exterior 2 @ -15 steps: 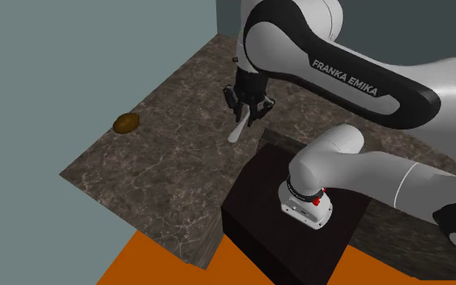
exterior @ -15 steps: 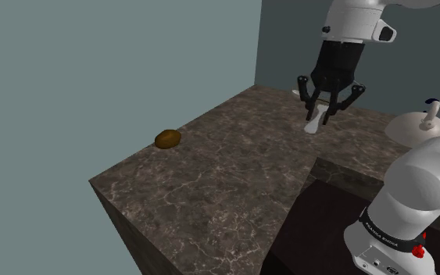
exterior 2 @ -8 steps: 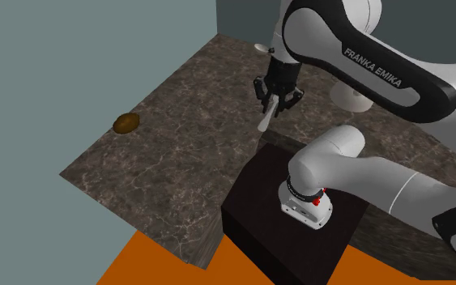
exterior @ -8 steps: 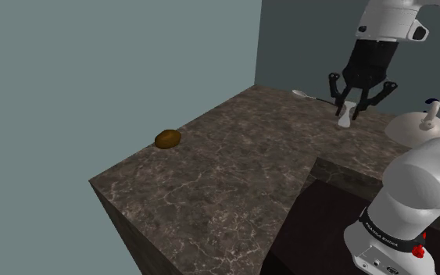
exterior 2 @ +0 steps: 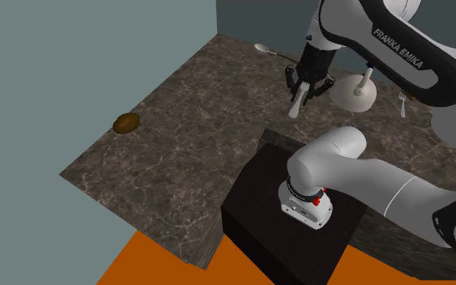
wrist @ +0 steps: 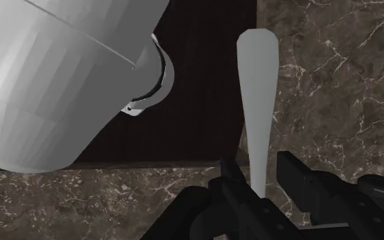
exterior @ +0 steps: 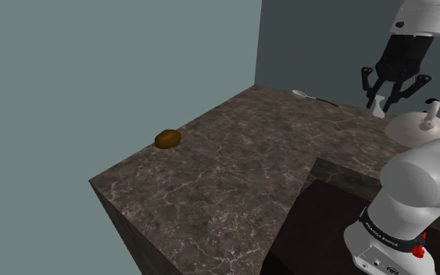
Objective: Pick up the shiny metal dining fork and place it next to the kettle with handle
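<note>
My black gripper [exterior: 384,105] hangs above the marbled counter [exterior: 234,156], shut on the fork [exterior: 377,112], a pale grey utensil. Its smooth flat handle [wrist: 257,102] sticks out past my fingertips [wrist: 232,176]; the tined end is hidden in the hand. In the second exterior view the gripper [exterior 2: 303,93] holds the fork [exterior 2: 296,105] tilted, handle end down, clear of the counter. The kettle [exterior: 413,127], a low white dome with an upright handle, stands just to the shoulder view's right of the gripper. In the second exterior view the kettle [exterior 2: 355,94] is likewise to the gripper's right.
A spoon [exterior: 308,95] lies near the back wall. A brown rounded lump [exterior: 168,139] sits by the counter's left edge. Another small utensil [exterior 2: 402,101] lies beyond the kettle. The dark stand [exterior 2: 283,219] and the arm's white base link [wrist: 67,75] are close by.
The gripper has carried the fork across the counter toward the shoulder view's right, from mid-counter to just beside the kettle. It has stayed shut on it throughout.
</note>
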Motion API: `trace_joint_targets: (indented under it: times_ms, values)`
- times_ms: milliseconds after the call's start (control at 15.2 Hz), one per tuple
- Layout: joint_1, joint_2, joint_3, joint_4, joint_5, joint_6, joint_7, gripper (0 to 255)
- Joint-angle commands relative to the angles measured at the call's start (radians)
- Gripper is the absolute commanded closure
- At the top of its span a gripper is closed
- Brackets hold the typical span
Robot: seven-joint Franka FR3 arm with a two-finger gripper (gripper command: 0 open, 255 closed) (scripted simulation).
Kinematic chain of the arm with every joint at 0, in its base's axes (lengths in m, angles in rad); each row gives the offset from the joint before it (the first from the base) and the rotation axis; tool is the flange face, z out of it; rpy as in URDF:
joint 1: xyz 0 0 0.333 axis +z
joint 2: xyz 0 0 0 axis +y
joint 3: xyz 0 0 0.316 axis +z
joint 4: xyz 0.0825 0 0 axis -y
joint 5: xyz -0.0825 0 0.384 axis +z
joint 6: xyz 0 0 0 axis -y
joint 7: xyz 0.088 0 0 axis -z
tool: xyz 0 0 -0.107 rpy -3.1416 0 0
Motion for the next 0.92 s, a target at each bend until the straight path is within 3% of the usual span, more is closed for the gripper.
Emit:
trace_joint_targets:
  times_ms: [0,396,858]
  values:
    - [-0.015,0.006,-0.066,0.008,-0.067,-0.003,-0.055,255]
    - [-0.038,0.06,-0.234,0.077,-0.226,-0.004,-0.193,255]
    - [-0.026,0.165,-0.424,0.204,-0.378,0.015,-0.35,255]
